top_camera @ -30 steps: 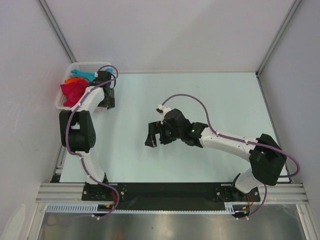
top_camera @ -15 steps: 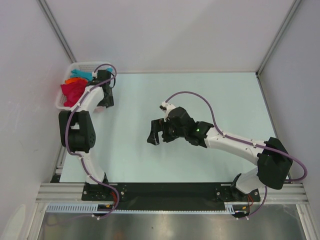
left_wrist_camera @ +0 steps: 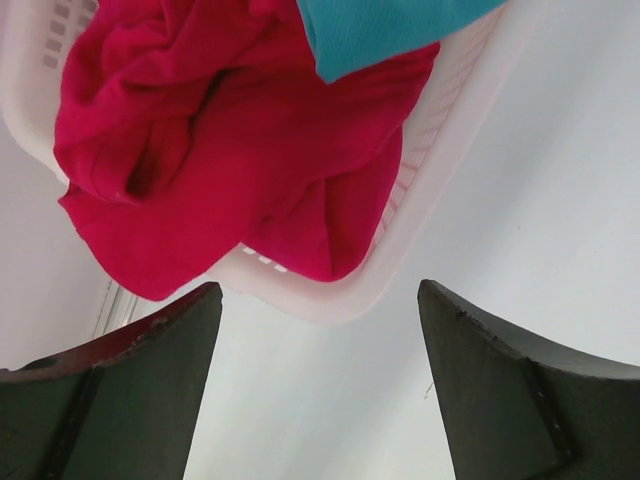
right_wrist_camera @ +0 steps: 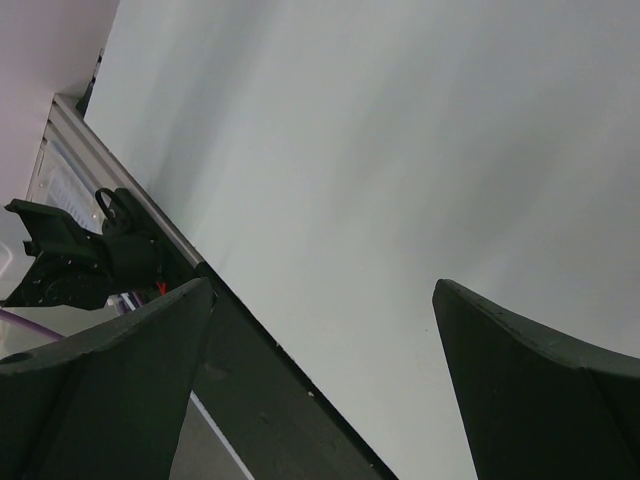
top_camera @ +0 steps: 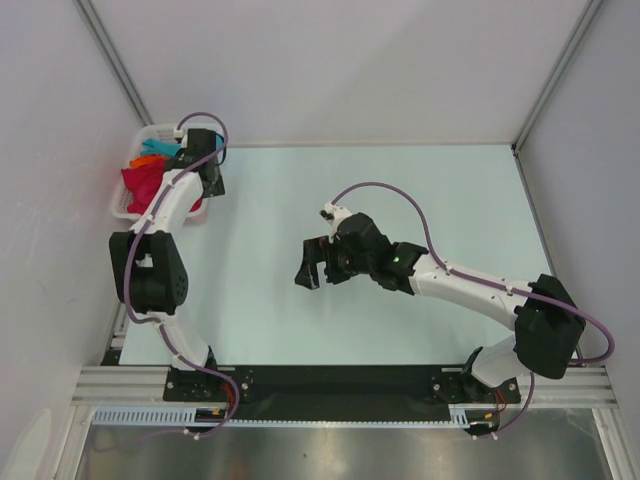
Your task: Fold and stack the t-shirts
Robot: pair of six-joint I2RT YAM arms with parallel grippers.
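Left wrist view is showing your left gripper hovering just outside the white basket, fingers spread wide and holding nothing, while the red t-shirt is spilling over the near rim with the teal t-shirt lying on it and the orange t-shirt, seemingly, tucked behind. You are doing best by pinching the overhanging red fold alone, clear of the rim, so the basket is not dragging along. Your right gripper is waiting wide open and empty over the table.
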